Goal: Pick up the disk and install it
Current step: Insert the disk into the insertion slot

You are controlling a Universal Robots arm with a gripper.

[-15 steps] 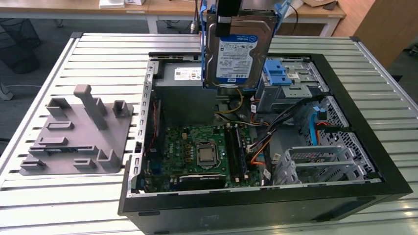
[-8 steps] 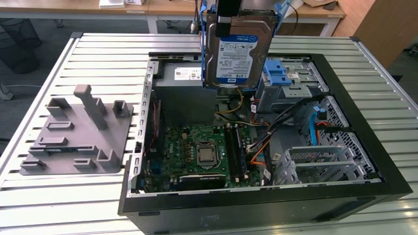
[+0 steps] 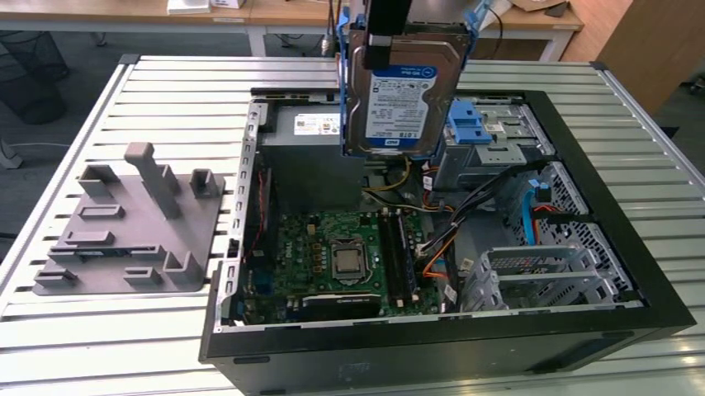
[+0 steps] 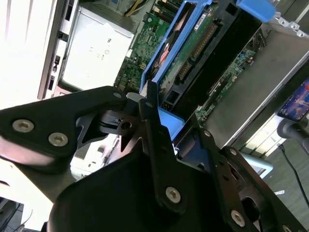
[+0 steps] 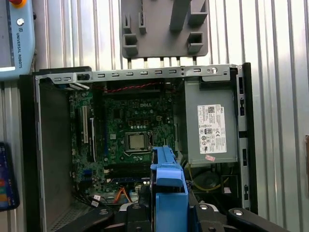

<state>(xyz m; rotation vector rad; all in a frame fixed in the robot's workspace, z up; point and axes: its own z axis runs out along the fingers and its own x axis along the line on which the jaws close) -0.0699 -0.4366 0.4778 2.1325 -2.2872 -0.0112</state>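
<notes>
The disk [image 3: 402, 99] is a silver hard drive with a white-and-blue label, framed by a blue carrier bracket. It hangs upright in the air above the rear middle of the open computer case [image 3: 441, 351]. My gripper [image 3: 380, 37] is shut on its upper end. In the second wrist view the black fingers [image 4: 157, 140] clamp the blue bracket [image 4: 166, 123], and the disk's underside [image 4: 193, 53] with its connector extends away from them. In the first wrist view the blue bracket [image 5: 169, 186] points down over the motherboard [image 5: 130, 130].
Inside the case lie the motherboard [image 3: 342, 256], a grey power-supply box [image 3: 309, 140], orange and yellow cables [image 3: 435, 247] and a metal drive cage with a blue latch [image 3: 476, 122]. A grey fixture block [image 3: 127, 223] sits on the slatted table at the exterior view's left.
</notes>
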